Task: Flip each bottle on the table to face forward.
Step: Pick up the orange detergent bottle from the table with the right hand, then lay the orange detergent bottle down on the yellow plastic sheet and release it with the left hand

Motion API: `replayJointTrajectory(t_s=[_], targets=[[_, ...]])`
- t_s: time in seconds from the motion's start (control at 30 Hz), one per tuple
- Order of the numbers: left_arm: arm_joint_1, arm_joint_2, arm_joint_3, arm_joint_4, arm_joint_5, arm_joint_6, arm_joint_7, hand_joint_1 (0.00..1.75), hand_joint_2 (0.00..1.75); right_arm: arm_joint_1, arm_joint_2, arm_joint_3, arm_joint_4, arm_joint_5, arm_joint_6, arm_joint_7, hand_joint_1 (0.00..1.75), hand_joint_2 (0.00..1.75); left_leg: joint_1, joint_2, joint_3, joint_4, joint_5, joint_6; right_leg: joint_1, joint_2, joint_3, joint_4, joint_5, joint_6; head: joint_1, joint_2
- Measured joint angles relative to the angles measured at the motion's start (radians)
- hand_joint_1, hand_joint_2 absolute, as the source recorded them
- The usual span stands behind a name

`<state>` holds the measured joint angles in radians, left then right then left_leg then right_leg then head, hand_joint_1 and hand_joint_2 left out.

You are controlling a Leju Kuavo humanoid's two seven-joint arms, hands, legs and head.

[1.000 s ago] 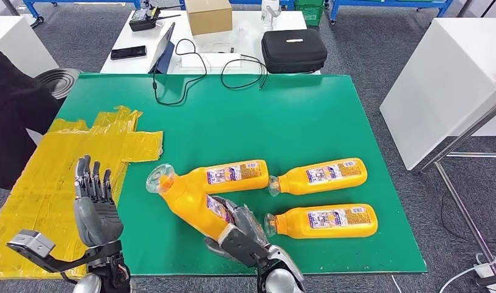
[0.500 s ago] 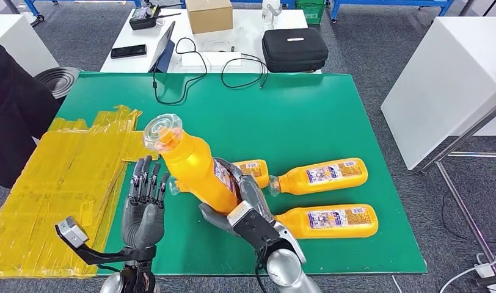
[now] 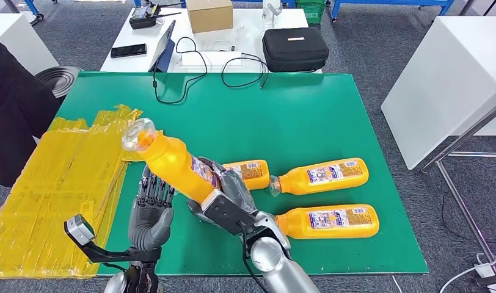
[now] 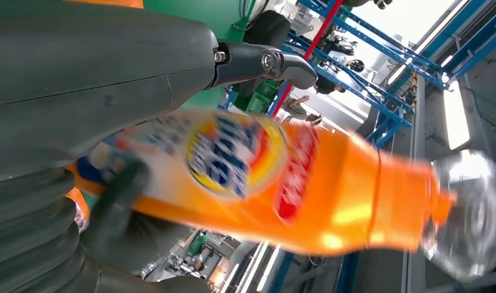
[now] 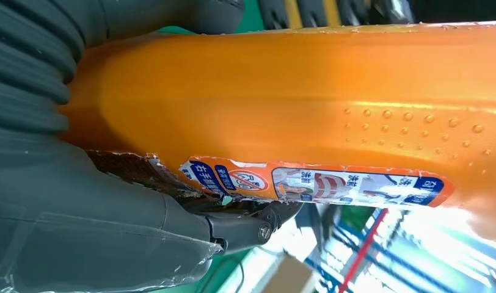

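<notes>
My right hand (image 3: 224, 204) grips the lower body of an orange bottle (image 3: 172, 165) and holds it off the green table (image 3: 306, 116), tilted, with its clear cap (image 3: 138, 135) up and to the left. The right wrist view shows the bottle (image 5: 306, 85) with its back label (image 5: 313, 186) against my right hand (image 5: 80, 195). My left hand (image 3: 151, 210) stands open just under the bottle, fingers up. In the left wrist view the bottle's front label (image 4: 236, 155) lies between my thumb (image 4: 111, 61) and fingers (image 4: 117, 204). Three more orange bottles lie flat: one (image 3: 251, 171) partly hidden, two (image 3: 322, 176) (image 3: 328, 221) to the right.
Yellow tape (image 3: 56, 177) covers the table's left part. Behind the table stands a white desk with a black case (image 3: 293, 49), a cardboard box (image 3: 207, 13), cables (image 3: 190, 79) and a phone (image 3: 127, 52). A person in dark clothing (image 3: 13, 104) is at the left, a white cabinet (image 3: 447, 79) at the right.
My right hand has lifted the bottle off the table and swung it up and to the left. My left hand has moved right, in under the bottle.
</notes>
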<state>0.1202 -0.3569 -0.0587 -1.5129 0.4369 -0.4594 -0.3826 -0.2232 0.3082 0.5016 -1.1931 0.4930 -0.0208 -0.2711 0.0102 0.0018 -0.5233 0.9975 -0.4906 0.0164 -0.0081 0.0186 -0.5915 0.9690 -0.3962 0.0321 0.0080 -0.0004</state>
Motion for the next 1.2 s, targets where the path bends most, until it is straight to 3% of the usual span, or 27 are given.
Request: replayJointTrajectory(t_s=[0.3, 0.63, 0.8, 0.87, 0.93, 1.0, 1.2], targets=[[-0.003, 0.001, 0.017, 0.009, 0.014, 0.004, 0.000, 0.00, 1.75, -0.075, 0.020, 0.095, 0.193, 0.033, 0.011, 0.010, 1.75, 1.75, 0.000, 0.000, -0.001, 0.000, 0.000, 0.000, 0.000, 0.000, -0.001, 0.000, 0.000, 0.000, 0.000, 0.000], [0.003, 0.001, 0.063, 0.009, 0.020, 0.006, -0.008, 0.00, 1.75, -0.118, 0.023, 0.241, 0.252, 0.001, -0.003, 0.047, 1.75, 1.75, 0.000, 0.000, -0.002, 0.000, 0.000, 0.000, 0.000, -0.001, -0.001, 0.000, 0.000, 0.000, 0.000, 0.000], [0.020, 0.001, 0.092, -0.007, -0.064, 0.053, -0.039, 0.03, 1.75, -0.137, 0.025, 0.325, 0.256, -0.018, -0.002, 0.066, 1.75, 1.75, 0.000, 0.000, -0.002, 0.000, 0.000, 0.000, 0.000, -0.001, -0.001, 0.000, 0.000, 0.000, 0.000, 0.000], [0.029, 0.001, 0.100, -0.017, -0.143, 0.090, -0.053, 0.24, 1.75, -0.139, 0.026, 0.348, 0.256, -0.013, -0.002, 0.074, 1.75, 1.75, 0.000, 0.000, -0.002, 0.000, 0.000, 0.000, 0.000, -0.001, -0.001, 0.000, 0.000, 0.000, 0.000, 0.000], [0.035, 0.001, 0.103, -0.024, -0.227, 0.129, -0.061, 1.07, 1.75, -0.140, 0.026, 0.362, 0.256, -0.004, -0.002, 0.077, 1.75, 1.75, 0.000, 0.000, -0.002, 0.000, 0.000, 0.000, 0.000, -0.002, -0.002, 0.000, 0.000, 0.000, 0.000, 0.000], [0.038, 0.001, 0.103, -0.028, -0.286, 0.158, -0.067, 1.75, 1.75, -0.140, 0.026, 0.368, 0.255, 0.000, -0.002, 0.078, 1.75, 1.75, 0.000, 0.000, -0.002, 0.000, 0.000, 0.000, 0.000, -0.002, -0.001, 0.000, 0.000, 0.000, 0.000, 0.000], [0.037, 0.001, 0.102, -0.032, -0.379, 0.200, -0.079, 1.75, 1.75, -0.140, 0.026, 0.369, 0.256, 0.007, -0.002, 0.080, 1.75, 1.75, 0.000, 0.000, -0.002, 0.000, 0.000, 0.000, 0.000, -0.002, -0.001, 0.000, 0.000, 0.000, 0.000, 0.000]])
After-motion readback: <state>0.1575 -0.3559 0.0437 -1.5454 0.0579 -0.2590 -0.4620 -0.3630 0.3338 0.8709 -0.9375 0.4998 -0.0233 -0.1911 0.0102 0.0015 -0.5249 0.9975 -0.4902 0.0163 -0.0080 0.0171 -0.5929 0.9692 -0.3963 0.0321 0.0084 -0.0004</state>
